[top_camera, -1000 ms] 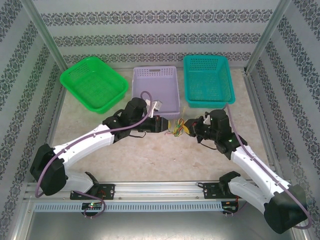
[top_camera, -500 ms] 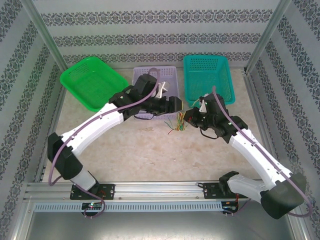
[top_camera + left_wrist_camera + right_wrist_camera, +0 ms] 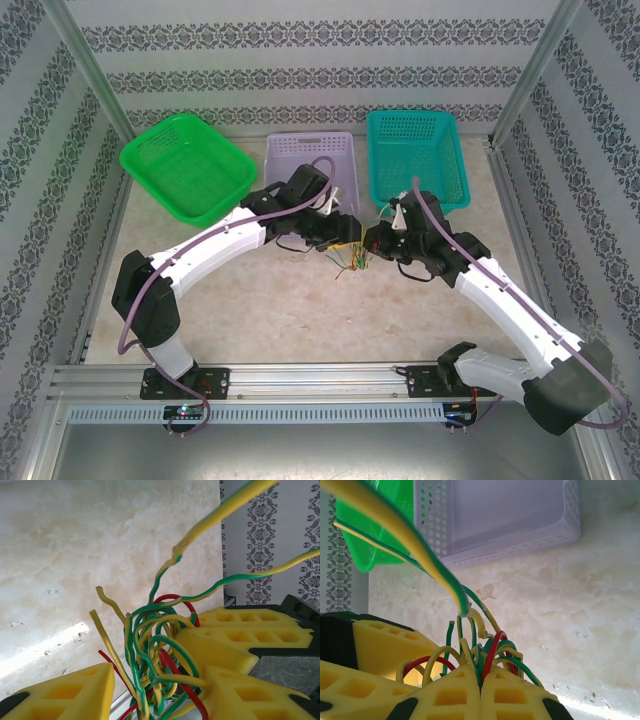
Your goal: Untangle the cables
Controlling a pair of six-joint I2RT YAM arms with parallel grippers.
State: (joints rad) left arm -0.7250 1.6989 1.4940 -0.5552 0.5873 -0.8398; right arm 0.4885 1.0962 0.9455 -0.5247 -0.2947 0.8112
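The cables (image 3: 353,262) are a tangle of thin green, yellow and red wires hanging just above the table's middle. My right gripper (image 3: 376,240) holds them from the right. In the right wrist view its fingers (image 3: 481,677) are pressed together with several wires (image 3: 490,647) pinched between them. My left gripper (image 3: 345,232) meets the bundle from the left. In the left wrist view its jaws (image 3: 157,692) stand apart, with the cables (image 3: 150,640) loose in the gap. The right gripper's yellow fingers (image 3: 240,630) show just beyond.
Three baskets stand along the back: a green one (image 3: 185,165), a lavender one (image 3: 310,141) just behind the left gripper, and a teal one (image 3: 412,116) behind the right gripper. Patterned walls and metal posts enclose the table.
My left gripper swung up toward the lavender basket, then came back down to the bundle. My right gripper carried the cables a little farther from the arm bases.
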